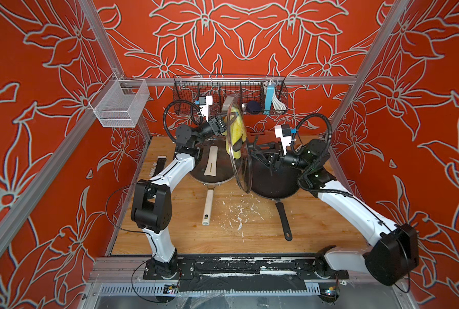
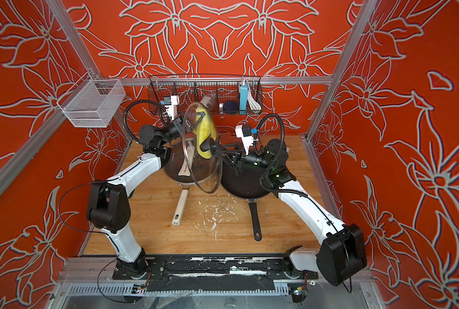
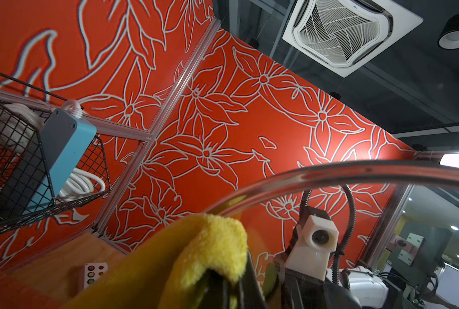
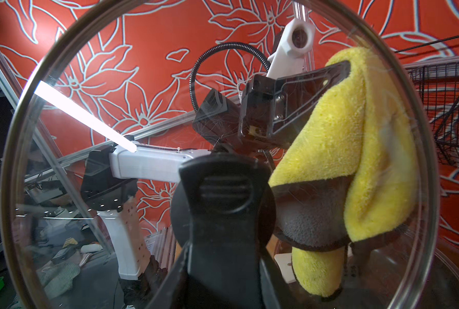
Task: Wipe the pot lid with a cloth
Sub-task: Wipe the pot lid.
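Observation:
The glass pot lid [image 1: 239,171] [image 2: 196,166] stands on edge in the air above the pans. My right gripper [image 1: 251,155] [image 2: 219,150] [image 4: 223,267] is shut on its black knob [image 4: 223,192]. The yellow cloth [image 1: 236,128] [image 2: 204,128] [image 3: 209,248] [image 4: 343,133] has a dark reverse side. It hangs folded against the lid's other face, near the upper rim [image 3: 330,171]. My left gripper [image 1: 229,120] [image 2: 197,119] [image 3: 231,289] is shut on the cloth. Through the glass, the right wrist view shows the left gripper [image 4: 290,107] behind the cloth.
Below the lid a pan with a cream handle [image 1: 207,206] carries another lid. A black frying pan [image 1: 274,184] lies beside it under my right arm. A black wire basket [image 1: 196,91] hangs at the back, a white mesh basket [image 1: 118,104] at the left. White scraps [image 1: 236,214] dot the wooden table.

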Controlling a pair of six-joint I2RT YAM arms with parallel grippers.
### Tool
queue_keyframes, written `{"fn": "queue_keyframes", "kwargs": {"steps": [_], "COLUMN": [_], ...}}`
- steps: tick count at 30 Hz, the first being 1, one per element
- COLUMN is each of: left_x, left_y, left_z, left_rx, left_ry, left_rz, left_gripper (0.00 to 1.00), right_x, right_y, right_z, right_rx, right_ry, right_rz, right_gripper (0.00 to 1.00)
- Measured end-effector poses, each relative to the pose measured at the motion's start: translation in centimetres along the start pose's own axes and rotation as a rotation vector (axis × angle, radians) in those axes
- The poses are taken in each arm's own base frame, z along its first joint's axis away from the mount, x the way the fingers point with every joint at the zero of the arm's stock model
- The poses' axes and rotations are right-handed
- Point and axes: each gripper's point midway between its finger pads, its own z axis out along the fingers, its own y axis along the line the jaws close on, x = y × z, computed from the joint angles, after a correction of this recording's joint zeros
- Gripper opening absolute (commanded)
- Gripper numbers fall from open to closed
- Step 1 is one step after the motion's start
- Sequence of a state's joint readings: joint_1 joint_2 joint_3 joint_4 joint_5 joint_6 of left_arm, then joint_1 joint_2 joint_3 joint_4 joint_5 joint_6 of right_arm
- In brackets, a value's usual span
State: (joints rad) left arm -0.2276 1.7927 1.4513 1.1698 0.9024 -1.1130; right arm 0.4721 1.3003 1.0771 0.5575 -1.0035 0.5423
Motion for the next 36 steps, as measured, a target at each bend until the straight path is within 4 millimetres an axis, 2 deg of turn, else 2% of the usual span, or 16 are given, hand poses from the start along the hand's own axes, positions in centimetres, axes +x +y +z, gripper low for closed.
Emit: {"fn": "queue_keyframes", "kwargs": {"steps": [7,17,23,26,29,36], "left_x": [1.6,6.8,10.1,11.6,12.7,13.8], "left_y": [0.5,1.6,1.7,0.9,-0.6,-6.1], "left_z": [0.0,0.0,-0.5,-0.9,-1.2,-2.0], "left_rx": [-0.004,-0.015,-0.030,-0.034,-0.029,0.001], "left_ry": [0.017,0.081,0.111,0.126,0.138,0.162], "left_rz": [-0.036,-0.120,-0.171,-0.194,-0.207,-0.194], "left_gripper": [0.00,0.00,0.00,0.00,0.00,0.00], "right_x": [-1.0,-3.4,-3.2,-3.1,-3.2,-3.9], "right_y": [0.5,1.3,0.9,0.7,0.8,1.2], "right_z": [0.1,0.4,0.5,0.4,0.4,0.4], "right_rx": [-0.017,-0.040,-0.029,-0.023,-0.023,-0.036], "right_ry": [-0.024,-0.066,-0.059,-0.054,-0.055,-0.058], "right_rz": [-0.010,-0.056,-0.046,-0.045,-0.059,-0.100], "right_gripper": [0.00,0.00,0.00,0.00,0.00,0.00]}}
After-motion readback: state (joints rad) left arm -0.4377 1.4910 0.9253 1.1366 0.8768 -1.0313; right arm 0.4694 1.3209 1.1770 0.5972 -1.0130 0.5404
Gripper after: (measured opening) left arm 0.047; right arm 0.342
